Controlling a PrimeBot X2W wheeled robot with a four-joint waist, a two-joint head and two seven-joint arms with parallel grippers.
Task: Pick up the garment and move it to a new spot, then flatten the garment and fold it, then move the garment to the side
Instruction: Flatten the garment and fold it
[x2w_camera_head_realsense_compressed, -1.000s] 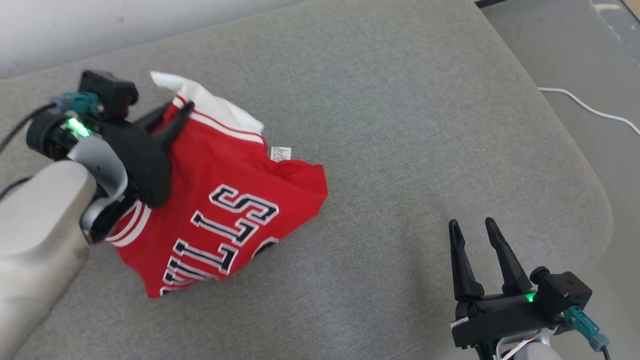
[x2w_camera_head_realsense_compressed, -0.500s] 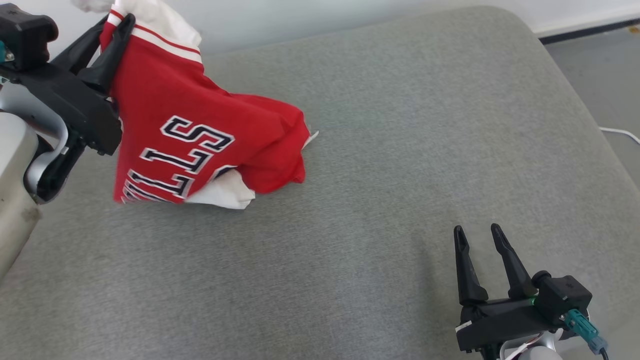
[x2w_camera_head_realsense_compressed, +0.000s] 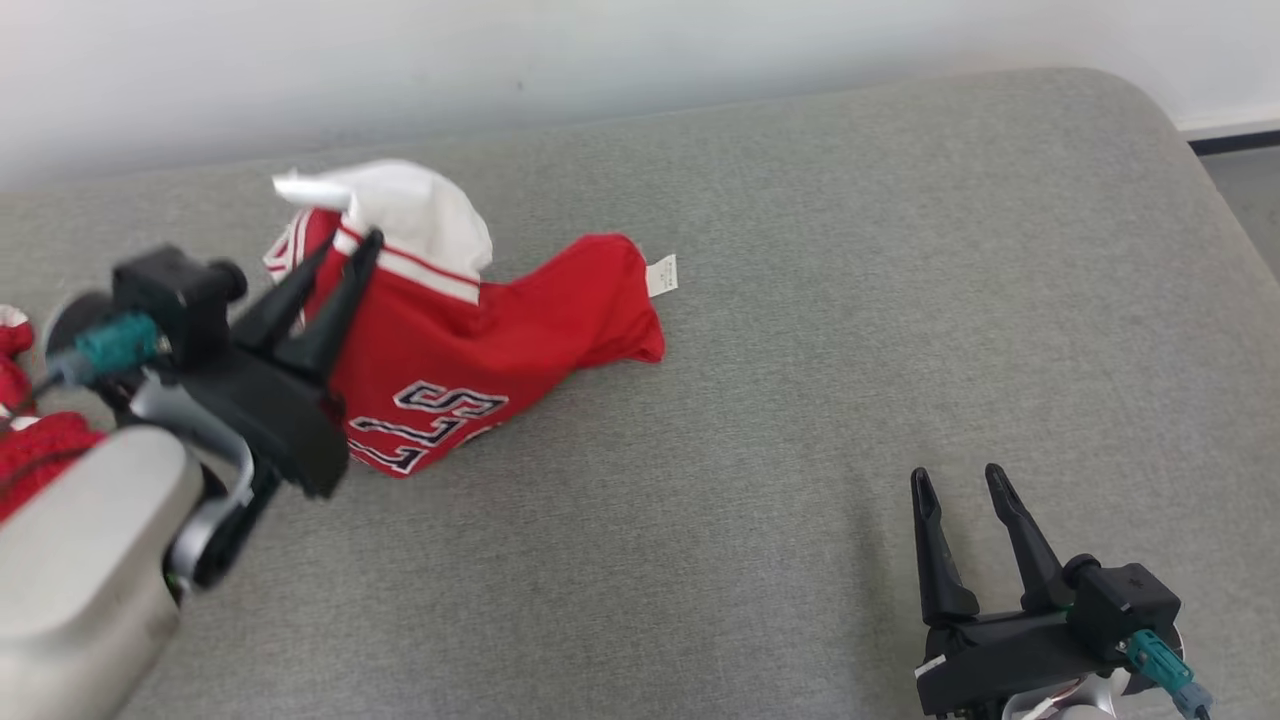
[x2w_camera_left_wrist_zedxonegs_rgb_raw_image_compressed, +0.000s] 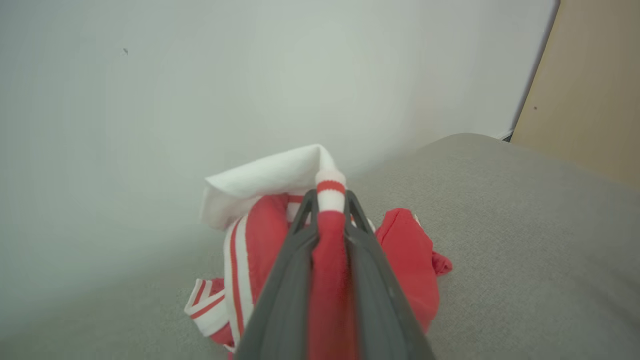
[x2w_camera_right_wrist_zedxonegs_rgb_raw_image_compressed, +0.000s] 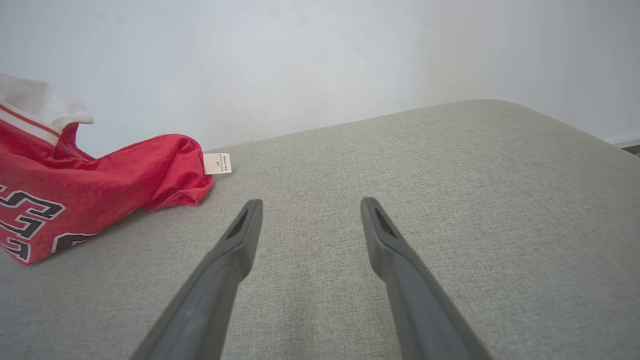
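The garment is a red jersey with white trim and dark lettering, bunched on the grey cushion at the left. My left gripper is shut on its striped edge, holding that edge raised while the rest drapes down to the cushion. In the left wrist view the red fabric runs between the closed fingers, with white lining folded over beyond the tips. The jersey's right end with a small white label lies flat in the right wrist view. My right gripper stands open near the front right, with nothing between its fingers.
The grey cushioned surface stretches wide to the right of the jersey. A pale wall runs along its far edge. Another red knitted item lies at the left edge. A tan panel stands at the far right in the left wrist view.
My left gripper has moved higher, still holding the jersey, which now lies stretched out toward the right with its label showing. The head view has shifted. The right gripper has moved a little way over the table.
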